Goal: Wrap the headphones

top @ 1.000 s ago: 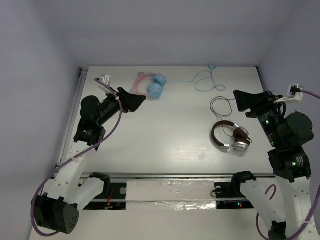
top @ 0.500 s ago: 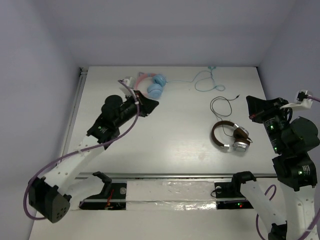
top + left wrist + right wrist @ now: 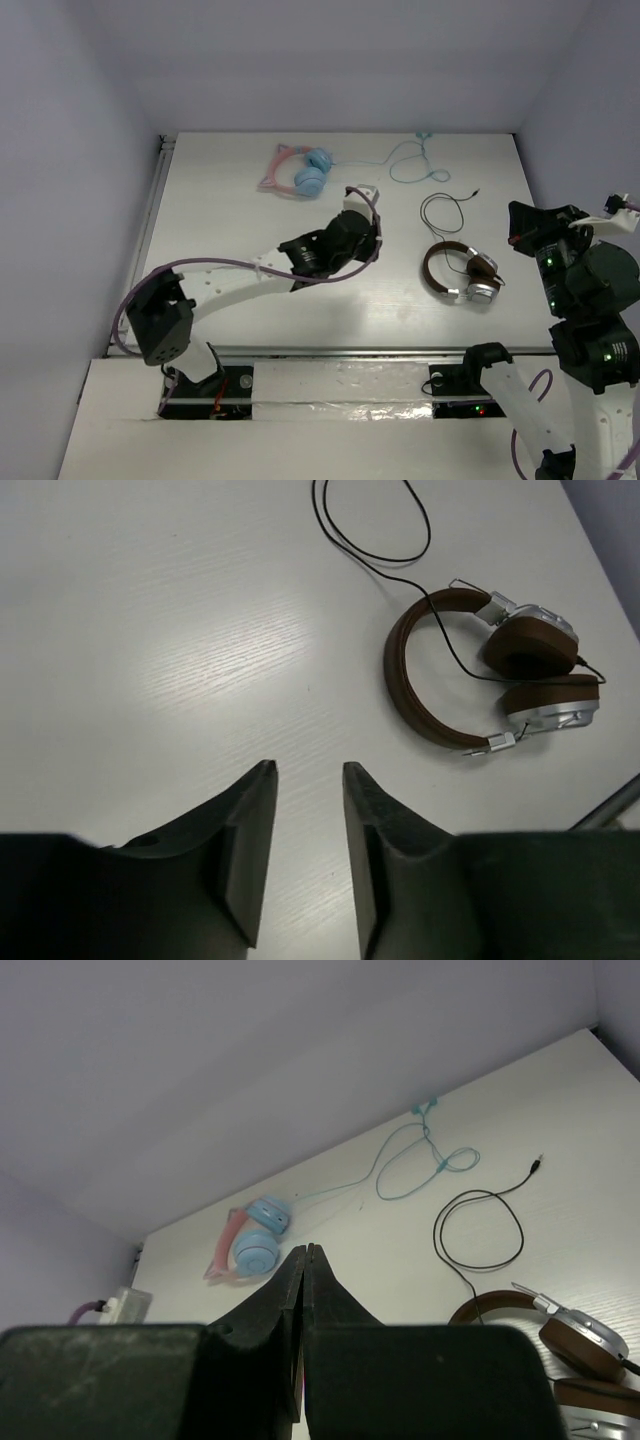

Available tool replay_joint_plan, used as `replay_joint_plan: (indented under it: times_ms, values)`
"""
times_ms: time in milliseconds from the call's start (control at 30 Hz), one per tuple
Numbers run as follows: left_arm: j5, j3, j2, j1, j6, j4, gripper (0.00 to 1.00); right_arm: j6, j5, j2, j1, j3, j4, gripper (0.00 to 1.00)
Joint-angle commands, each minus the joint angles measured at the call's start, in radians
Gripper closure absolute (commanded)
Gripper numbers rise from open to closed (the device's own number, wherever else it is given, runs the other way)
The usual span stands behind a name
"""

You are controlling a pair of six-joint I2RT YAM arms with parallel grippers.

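Left gripper [image 3: 307,770]: released; the two dark fingers stand a narrow gap apart with only bare table between them.
Left gripper position: above the middle of the table [image 3: 220,220], with the left arm reaching in from the near left corner.
Right gripper [image 3: 305,1250]: clenched; the fingers press flat against each other with nothing between them.
Right gripper position: at the right edge of the table, facing across it toward the far left; clear of every object.
Headphones [image 3: 480,680]: lying flat on the right half of the table, between the two grippers and touched by neither.
Headband [image 3: 400,680]: brown arc, on the side nearer the left gripper, well apart from its fingers.
Ear pads [image 3: 530,645]: brown, facing each other, one just beside the other, set in silver cups.
Black cable [image 3: 428,525]: runs from the cups across the headband to one loose loop lying on the table beyond the headphones; not wound round them.
Plug [image 3: 540,1160]: at the free end of the loop, on the table toward the right edge.
Light blue and pink headphones [image 3: 305,172]: near the far edge, well apart from both grippers.
Light blue cable [image 3: 410,160]: trails to the right from that pair in loose curls along the far edge.
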Motion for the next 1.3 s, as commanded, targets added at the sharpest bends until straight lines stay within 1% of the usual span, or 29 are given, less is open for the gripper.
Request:
replay_joint_plan:
  times_ms: [0,33,100,133,200,233,300,333,400,433,500,533,733,833,1000,1267]
  values:
    - [-0.129,0.103,0.07,-0.066,0.026,-0.033,0.67,-0.015,0.02,-0.01,-0.004,0.038,-0.004,1.0]
    - [-0.141,0.14,0.122,-0.105,0.029,-0.033,0.65,-0.014,0.019,-0.016,-0.004,0.035,-0.003,1.0]
    - [-0.167,0.183,0.174,-0.13,0.037,-0.033,0.61,-0.014,0.011,-0.02,-0.004,0.027,0.0,1.0]
    - [-0.166,0.229,0.227,-0.13,0.039,-0.03,0.6,-0.014,0.005,-0.022,-0.004,0.027,-0.003,1.0]
    - [-0.129,0.266,0.28,-0.143,0.074,-0.002,0.55,-0.008,-0.026,-0.025,-0.004,0.035,-0.009,1.0]
    - [-0.114,0.301,0.33,-0.143,0.091,0.038,0.53,-0.005,-0.041,-0.029,-0.004,0.036,-0.007,0.97]
    - [-0.083,0.356,0.393,-0.143,0.123,0.046,0.5,0.003,-0.093,-0.043,-0.004,0.032,0.005,0.93]
    - [-0.075,0.436,0.465,-0.143,0.15,0.023,0.5,0.006,-0.106,-0.045,-0.004,0.03,0.008,0.88]
    - [-0.037,0.51,0.533,-0.143,0.175,0.01,0.49,0.009,-0.135,-0.048,-0.004,0.025,0.008,0.82]
    - [-0.031,0.588,0.603,-0.143,0.19,-0.022,0.49,0.011,-0.141,-0.046,-0.004,0.024,0.008,0.77]
    - [-0.041,0.671,0.671,-0.143,0.192,-0.074,0.49,0.009,-0.162,-0.048,-0.004,0.024,0.005,0.73]
    - [-0.054,0.747,0.727,-0.143,0.192,-0.124,0.49,0.009,-0.169,-0.048,-0.004,0.021,0.006,0.7]
    - [-0.086,0.909,0.861,-0.143,0.211,-0.193,0.46,0.009,-0.236,-0.052,-0.004,0.007,0.017,0.68]
    - [-0.112,0.914,0.878,-0.133,0.198,-0.198,0.46,0.009,-0.244,-0.06,-0.004,-0.007,0.023,0.68]
    - [-0.075,0.918,0.917,-0.133,0.204,-0.195,0.48,0.006,-0.238,-0.077,-0.004,-0.025,0.034,0.68]
    - [-0.083,0.953,0.996,-0.124,0.214,-0.194,0.51,0.009,-0.276,-0.079,-0.004,-0.051,0.049,0.68]
